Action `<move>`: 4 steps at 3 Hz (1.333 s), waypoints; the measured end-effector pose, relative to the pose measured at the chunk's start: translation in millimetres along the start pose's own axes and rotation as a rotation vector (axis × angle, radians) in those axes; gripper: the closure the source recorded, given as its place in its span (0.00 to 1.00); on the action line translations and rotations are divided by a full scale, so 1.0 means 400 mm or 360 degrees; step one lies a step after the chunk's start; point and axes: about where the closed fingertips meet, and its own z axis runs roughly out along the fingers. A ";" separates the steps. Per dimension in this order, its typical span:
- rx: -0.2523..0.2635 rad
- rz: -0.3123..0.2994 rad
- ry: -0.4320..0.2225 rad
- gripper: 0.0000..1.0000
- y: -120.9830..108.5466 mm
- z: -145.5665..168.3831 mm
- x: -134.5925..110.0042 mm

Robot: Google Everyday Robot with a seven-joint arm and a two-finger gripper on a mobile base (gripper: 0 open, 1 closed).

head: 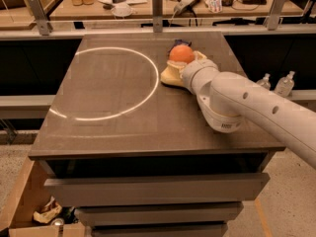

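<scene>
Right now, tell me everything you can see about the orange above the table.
The orange is round, bright orange and whole. It is in the gripper, just above the far right part of the dark tabletop, just outside the white circle. The gripper sits against its near side, hiding its lower part. Something dark purple shows just behind it.

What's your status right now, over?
Gripper at the orange, far right of table. Orange near the back edge. Small dark item just behind it.
</scene>
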 end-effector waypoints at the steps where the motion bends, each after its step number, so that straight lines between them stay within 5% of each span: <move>1: -0.0033 0.0009 -0.0029 0.36 0.005 0.002 0.003; 2: -0.0080 0.0002 -0.0064 0.38 0.011 0.001 0.002; 4: -0.0153 -0.0035 -0.0115 0.84 0.014 0.021 -0.020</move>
